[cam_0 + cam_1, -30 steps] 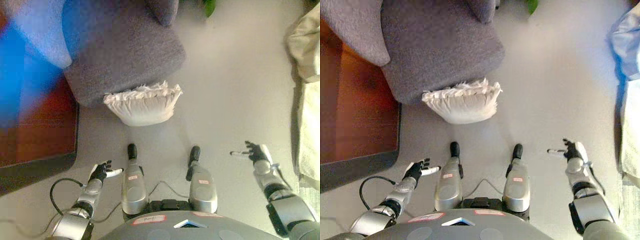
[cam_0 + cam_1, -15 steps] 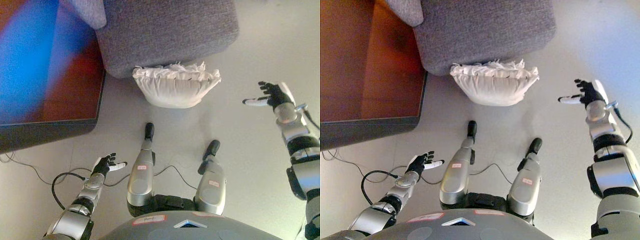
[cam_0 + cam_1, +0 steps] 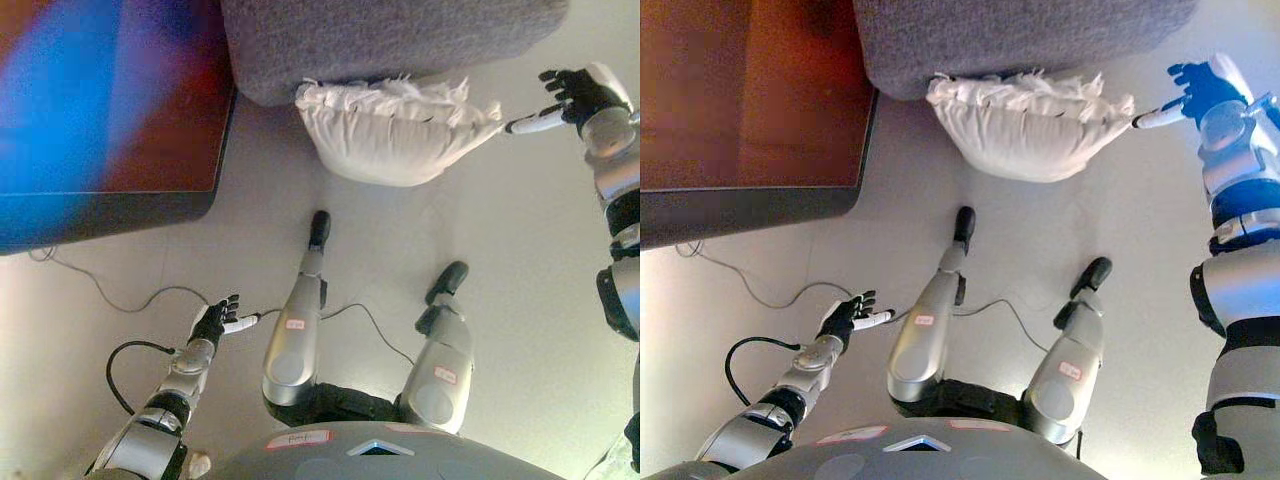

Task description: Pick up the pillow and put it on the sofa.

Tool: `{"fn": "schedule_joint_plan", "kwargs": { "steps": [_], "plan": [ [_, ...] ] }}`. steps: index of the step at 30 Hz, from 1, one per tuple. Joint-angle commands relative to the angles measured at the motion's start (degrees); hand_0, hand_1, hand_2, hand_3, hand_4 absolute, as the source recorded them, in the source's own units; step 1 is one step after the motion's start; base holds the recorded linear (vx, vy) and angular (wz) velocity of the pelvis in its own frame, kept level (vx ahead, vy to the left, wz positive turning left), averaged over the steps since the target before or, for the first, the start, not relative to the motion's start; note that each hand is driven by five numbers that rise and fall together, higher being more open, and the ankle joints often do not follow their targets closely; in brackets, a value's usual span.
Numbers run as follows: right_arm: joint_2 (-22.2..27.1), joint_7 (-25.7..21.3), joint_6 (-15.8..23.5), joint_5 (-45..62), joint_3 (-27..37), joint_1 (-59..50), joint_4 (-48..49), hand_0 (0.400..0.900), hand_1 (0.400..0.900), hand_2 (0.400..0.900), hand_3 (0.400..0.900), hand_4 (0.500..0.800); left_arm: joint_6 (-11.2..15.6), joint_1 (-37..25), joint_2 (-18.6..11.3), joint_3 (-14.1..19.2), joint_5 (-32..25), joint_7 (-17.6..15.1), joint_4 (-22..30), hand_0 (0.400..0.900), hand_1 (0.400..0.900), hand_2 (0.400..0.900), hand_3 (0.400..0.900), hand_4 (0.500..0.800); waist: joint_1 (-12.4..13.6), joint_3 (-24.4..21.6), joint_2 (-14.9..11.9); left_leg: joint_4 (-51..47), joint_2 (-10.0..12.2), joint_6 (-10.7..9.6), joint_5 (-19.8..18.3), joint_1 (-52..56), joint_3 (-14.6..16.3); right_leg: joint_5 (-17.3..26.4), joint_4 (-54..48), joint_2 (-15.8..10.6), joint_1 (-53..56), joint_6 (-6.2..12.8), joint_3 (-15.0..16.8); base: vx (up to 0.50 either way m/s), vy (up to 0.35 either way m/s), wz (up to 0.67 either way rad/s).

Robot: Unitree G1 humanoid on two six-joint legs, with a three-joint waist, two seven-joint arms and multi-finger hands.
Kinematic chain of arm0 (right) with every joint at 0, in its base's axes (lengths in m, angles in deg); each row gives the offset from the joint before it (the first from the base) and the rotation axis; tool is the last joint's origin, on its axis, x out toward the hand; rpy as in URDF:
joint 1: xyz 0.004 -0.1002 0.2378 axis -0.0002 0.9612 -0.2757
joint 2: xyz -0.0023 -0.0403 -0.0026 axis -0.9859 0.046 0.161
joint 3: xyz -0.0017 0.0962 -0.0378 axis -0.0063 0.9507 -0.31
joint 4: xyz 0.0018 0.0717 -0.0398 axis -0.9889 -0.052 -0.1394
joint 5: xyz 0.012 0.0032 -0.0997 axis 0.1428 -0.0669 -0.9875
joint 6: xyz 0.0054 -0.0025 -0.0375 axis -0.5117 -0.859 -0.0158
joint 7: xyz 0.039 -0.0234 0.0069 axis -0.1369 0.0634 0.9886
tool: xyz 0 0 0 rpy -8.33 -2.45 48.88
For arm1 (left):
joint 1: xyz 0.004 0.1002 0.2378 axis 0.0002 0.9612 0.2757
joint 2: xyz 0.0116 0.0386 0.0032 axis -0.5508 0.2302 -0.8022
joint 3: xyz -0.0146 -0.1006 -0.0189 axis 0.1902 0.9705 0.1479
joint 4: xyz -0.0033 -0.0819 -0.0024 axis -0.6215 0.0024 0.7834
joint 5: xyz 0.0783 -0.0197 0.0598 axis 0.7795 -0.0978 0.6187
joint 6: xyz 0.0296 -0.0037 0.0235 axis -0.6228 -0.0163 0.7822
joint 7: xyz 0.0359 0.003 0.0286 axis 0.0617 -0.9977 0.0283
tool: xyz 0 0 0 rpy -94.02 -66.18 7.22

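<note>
Left eye view — right robot hand (image 3: 580,92) splayed beside pillow (image 3: 395,140); left robot hand (image 3: 215,322) relaxed, low.

text: none legible | labels: none readable | numbers: none | signs: none

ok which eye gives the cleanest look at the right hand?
Left eye view: the right hand shows whole, fingers open, white tip just beside the pillow corner. The right eye view shows the same open hand at the pillow's corner, no better.
</note>
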Motion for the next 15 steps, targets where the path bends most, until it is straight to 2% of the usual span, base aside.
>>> {"fn": "schedule_joint_plan", "kwargs": {
  "steps": [1, 15],
  "plan": [
    [6.6, -0.3, -0.5, -1.9, -4.6, -9.4, 1.7, 0.9, 0.9, 0.9, 0.9, 0.8, 0.6, 6.0, -3.6, -1.4, -2.6, -1.7, 1.7, 0.9, 0.9, 0.9, 0.9, 0.8, 1.4, 0.6, 2.7, -1.7, 5.0, 0.2, -1.3, 0.3, 1.8, -0.9, 7.5, -0.3, -9.8, -2.62, 3.6, -0.04, 0.047, 0.02],
    [3.0, 0.2, -1.4, -0.9, -4.4, -10.1, 4.1, 0.9, 0.9, 0.9, 0.9, 0.8, 2.8, 6.8, -2.9, -2.7, -4.9, -2.9, 6.3, 0.9, 0.9, 0.9, 0.9, 0.8, 2.7, 0.6, 5.0, -1.0, 4.5, 0.3, -0.1, -7.3, 2.0, -0.5, 8.1, -0.7, -16.5, -2.73, 4.4, -0.03, 0.035, 0.02]
  ]
}}
